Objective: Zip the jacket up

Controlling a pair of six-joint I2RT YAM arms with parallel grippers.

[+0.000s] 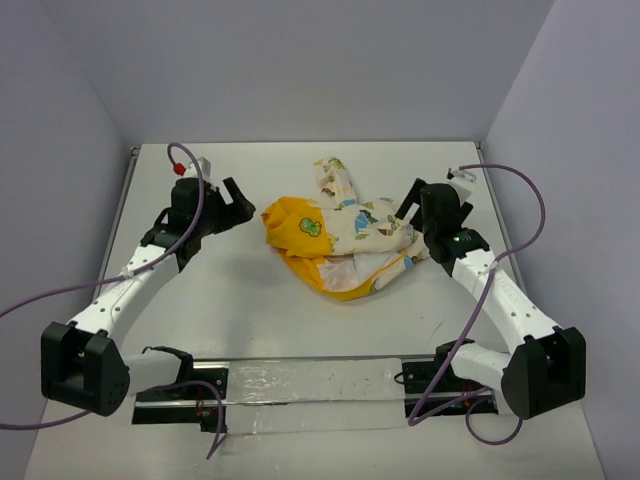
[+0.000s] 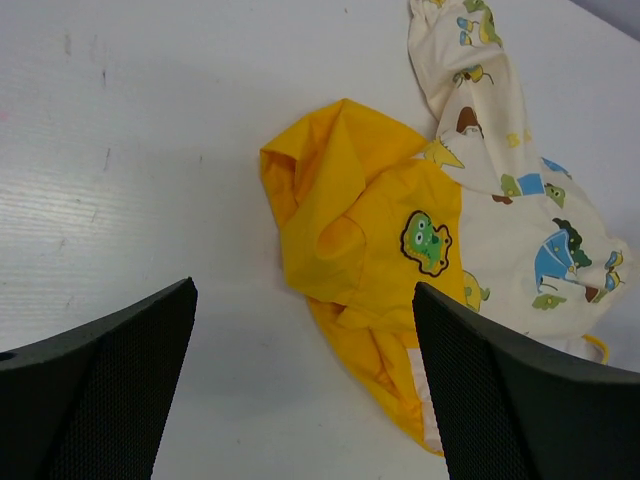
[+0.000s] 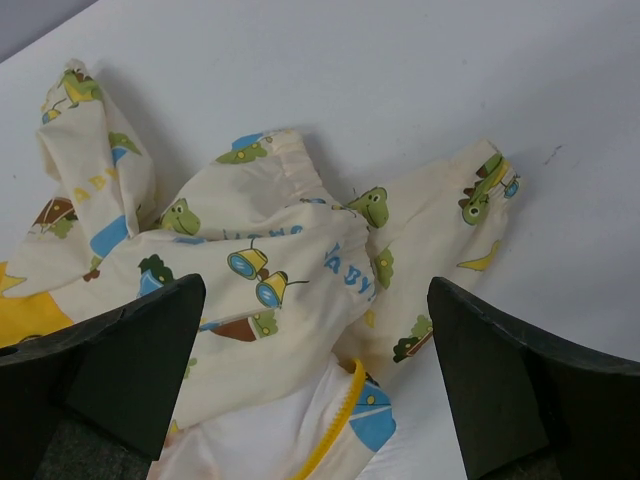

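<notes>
Left pincer [image 2: 303, 290] and right pincer [image 3: 315, 283] gape apart — jacket [image 1: 340, 232] crumpled, front edges mostly hidden.

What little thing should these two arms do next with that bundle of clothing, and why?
Probably lower the right gripper onto the yellow-trimmed edge beneath it and pinch it. The jacket lies crumpled and untouched, with the left gripper open too, so its front likely needs drawing flat before any zipping.
</notes>
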